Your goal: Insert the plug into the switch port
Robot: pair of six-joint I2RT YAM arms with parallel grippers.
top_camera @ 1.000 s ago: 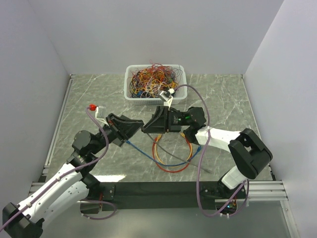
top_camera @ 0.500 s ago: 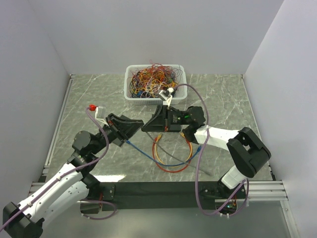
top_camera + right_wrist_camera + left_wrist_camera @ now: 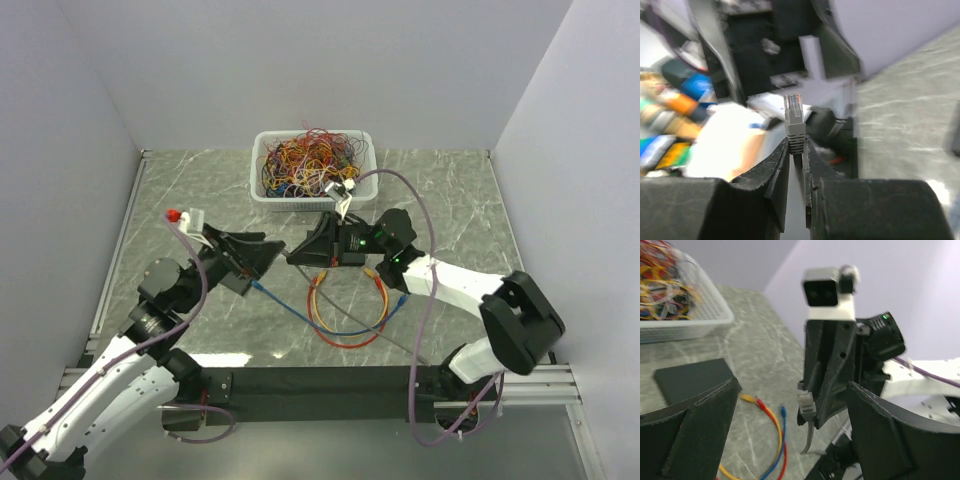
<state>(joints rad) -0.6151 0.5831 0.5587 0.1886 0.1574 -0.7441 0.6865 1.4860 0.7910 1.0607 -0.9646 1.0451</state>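
Note:
A grey plug (image 3: pixel 794 120) on a grey cable stands upright between the fingertips of my right gripper (image 3: pixel 796 142), which is shut on its boot. In the left wrist view the same plug (image 3: pixel 806 405) hangs from the right gripper's black fingers. My left gripper (image 3: pixel 792 405) faces it with jaws wide open and nothing between them. From above, the left gripper (image 3: pixel 255 258) and right gripper (image 3: pixel 297 255) meet nose to nose over the table's middle. A flat black box (image 3: pixel 690 382), possibly the switch, lies beyond the left finger; no port shows.
A white basket (image 3: pixel 258 190) of tangled coloured cables stands at the back centre. Red, yellow and blue cables (image 3: pixel 345 310) lie looped on the marble table under the right arm. Grey walls close in the left, right and back.
My left gripper has opened and drawn back to the left, away from the plug. The right gripper closed on the plug and keeps it, shifting slightly.

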